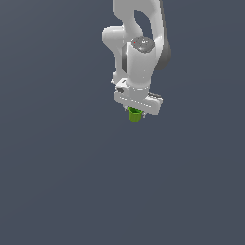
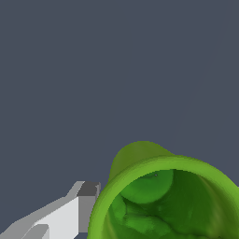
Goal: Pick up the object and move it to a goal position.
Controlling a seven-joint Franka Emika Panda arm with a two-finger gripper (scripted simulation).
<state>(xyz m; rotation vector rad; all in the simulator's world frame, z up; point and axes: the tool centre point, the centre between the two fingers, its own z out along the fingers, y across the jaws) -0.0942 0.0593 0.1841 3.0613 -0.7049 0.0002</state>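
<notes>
The object, a small bright green cup (image 1: 135,115), sits right under the white hand of my gripper (image 1: 136,116) in the exterior view, between the fingers. In the wrist view the cup (image 2: 163,196) fills the lower part of the picture, hollow top facing the camera. One white finger with a dark pad (image 2: 87,201) presses against the cup's outer wall. The other finger is hidden behind the cup. The gripper is shut on the cup, which stays upright in line with the hand.
A plain dark grey-blue surface (image 1: 57,182) fills both views. The white arm (image 1: 139,52) rises above the gripper towards the top of the exterior view. No other objects or marker show.
</notes>
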